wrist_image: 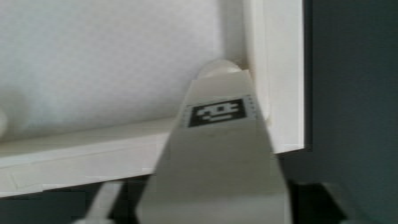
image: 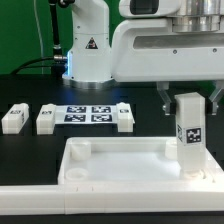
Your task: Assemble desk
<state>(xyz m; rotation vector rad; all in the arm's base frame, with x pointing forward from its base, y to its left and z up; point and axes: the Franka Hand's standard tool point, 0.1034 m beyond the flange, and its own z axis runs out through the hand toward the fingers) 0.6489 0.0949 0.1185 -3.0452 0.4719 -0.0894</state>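
Observation:
The white desk top (image: 115, 146) lies rim-up at the front of the table. One white tagged leg (image: 188, 135) stands upright in its corner socket on the exterior view's right. My gripper (image: 191, 100) hangs over the leg's top end, with a finger on each side, closing on it. In the wrist view the leg (wrist_image: 217, 150) runs down to the desk top's corner (wrist_image: 267, 60), with dark finger pads beside it. My gripper (wrist_image: 214, 215) straddles it, and both fingers show.
Three more tagged legs lie behind the desk top: two (image: 14, 117) (image: 46, 119) at the exterior view's left and one (image: 123, 117) beside the marker board (image: 88, 113). The arm's base (image: 88, 50) stands at the back. A long white bar (image: 40, 205) runs along the front.

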